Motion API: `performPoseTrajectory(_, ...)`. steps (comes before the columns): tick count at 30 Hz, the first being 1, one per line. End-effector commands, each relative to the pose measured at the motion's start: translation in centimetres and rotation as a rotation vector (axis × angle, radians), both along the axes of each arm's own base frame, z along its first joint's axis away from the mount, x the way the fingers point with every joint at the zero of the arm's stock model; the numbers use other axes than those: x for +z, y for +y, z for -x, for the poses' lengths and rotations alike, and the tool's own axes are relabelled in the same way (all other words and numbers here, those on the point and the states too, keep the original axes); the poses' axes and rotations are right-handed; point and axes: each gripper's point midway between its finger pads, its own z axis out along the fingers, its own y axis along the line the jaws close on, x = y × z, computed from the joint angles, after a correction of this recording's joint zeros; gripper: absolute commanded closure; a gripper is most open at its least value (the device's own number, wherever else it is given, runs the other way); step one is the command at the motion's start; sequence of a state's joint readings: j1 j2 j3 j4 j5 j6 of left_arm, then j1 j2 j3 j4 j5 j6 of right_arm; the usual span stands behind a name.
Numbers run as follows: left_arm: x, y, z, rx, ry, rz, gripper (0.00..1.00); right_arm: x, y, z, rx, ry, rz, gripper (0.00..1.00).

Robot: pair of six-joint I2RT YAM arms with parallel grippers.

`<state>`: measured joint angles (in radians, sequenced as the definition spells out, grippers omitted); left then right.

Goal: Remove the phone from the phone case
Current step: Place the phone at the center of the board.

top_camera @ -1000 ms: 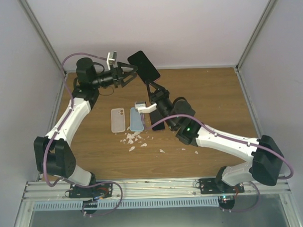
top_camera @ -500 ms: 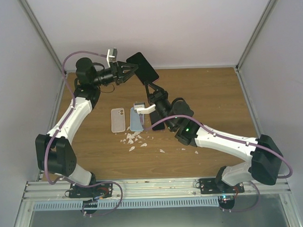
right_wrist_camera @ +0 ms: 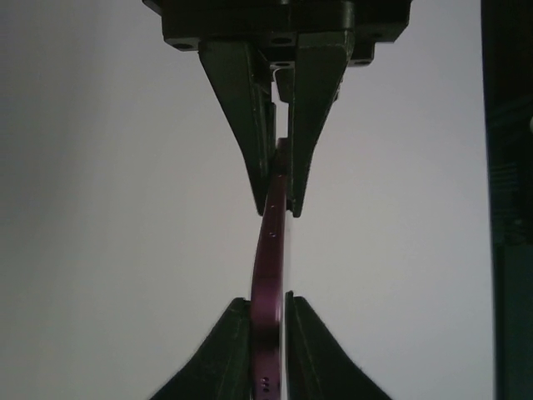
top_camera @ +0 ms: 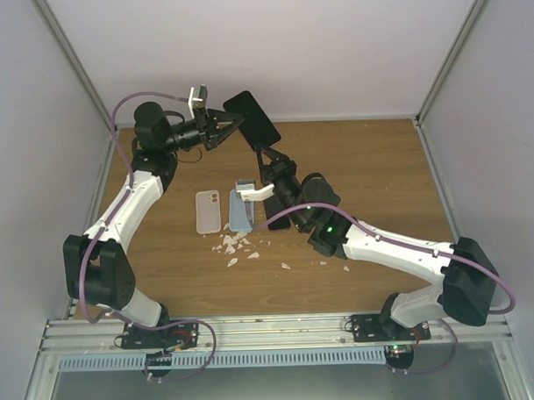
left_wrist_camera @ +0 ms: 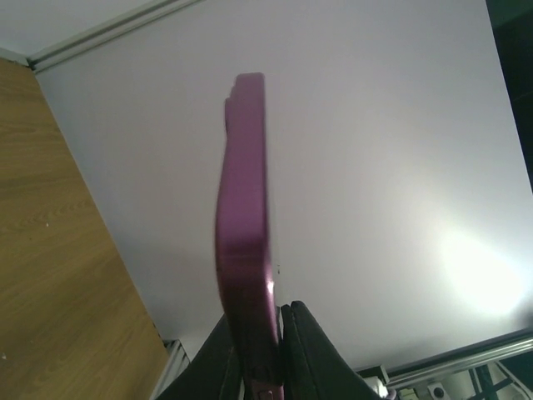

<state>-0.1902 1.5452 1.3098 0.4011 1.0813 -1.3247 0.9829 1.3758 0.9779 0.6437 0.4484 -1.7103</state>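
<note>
A dark phone (top_camera: 253,117) in a purple phone case (left_wrist_camera: 244,233) is held in the air near the back wall. My left gripper (top_camera: 236,122) is shut on its left end, and in the left wrist view the black fingers (left_wrist_camera: 304,354) clamp the case edge-on. The right gripper (top_camera: 264,156) holds the lower end from below. In the right wrist view its jaws (right_wrist_camera: 268,333) press both sides of the case (right_wrist_camera: 271,250), which bows slightly to the left. The left gripper (right_wrist_camera: 279,200) grips the far end there.
On the wooden table lie a pale translucent case (top_camera: 208,211), a light blue case (top_camera: 239,210) and a dark flat item (top_camera: 278,221) partly under the right arm. White crumbs (top_camera: 238,247) are scattered in front of them. Grey walls enclose the table.
My left gripper has moved in and shut on the phone's left end, where before it stood open beside it. The right arm and phone have barely shifted.
</note>
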Motion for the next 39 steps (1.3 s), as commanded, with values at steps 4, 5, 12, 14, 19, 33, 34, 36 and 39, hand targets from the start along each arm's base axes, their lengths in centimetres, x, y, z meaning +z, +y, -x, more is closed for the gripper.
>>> performPoseTrajectory(4,0.4,0.0,0.0,0.003,-0.104,-0.010,1.00,2.3,-0.6,1.0,0.011,-0.045,-0.081,0.56)
performPoseTrajectory(5,0.5,0.1,-0.1,0.008,-0.109,-0.011,1.00,2.3,-0.6,1.0,0.012,-0.041,-0.083,0.50)
performPoseTrajectory(12,0.5,0.9,-0.1,0.029,-0.154,-0.040,1.00,1.0,-0.7,0.9,0.017,0.035,-0.076,0.19)
performPoseTrajectory(14,0.4,1.2,-0.3,0.039,-0.169,-0.057,1.00,0.6,-0.6,1.0,0.025,0.070,-0.073,0.14)
performPoseTrajectory(19,0.4,2.1,-1.2,0.072,-0.208,-0.097,1.00,-0.4,-0.6,1.0,0.050,0.210,-0.089,0.03)
performPoseTrajectory(33,-0.8,1.6,-0.4,-0.007,-0.439,-0.202,1.00,-0.6,-3.8,-0.9,0.158,0.885,-0.435,0.00)
performPoseTrajectory(34,-0.7,1.5,-0.1,-0.021,-0.459,-0.201,1.00,-0.6,-4.2,-1.1,0.167,0.942,-0.470,0.01)
performPoseTrajectory(36,-0.6,1.1,0.4,-0.042,-0.499,-0.203,1.00,-0.2,-4.9,-1.2,0.196,1.051,-0.540,0.02)
performPoseTrajectory(39,-0.5,0.4,1.3,-0.064,-0.550,-0.204,1.00,0.1,-5.8,-1.0,0.246,1.191,-0.634,0.05)
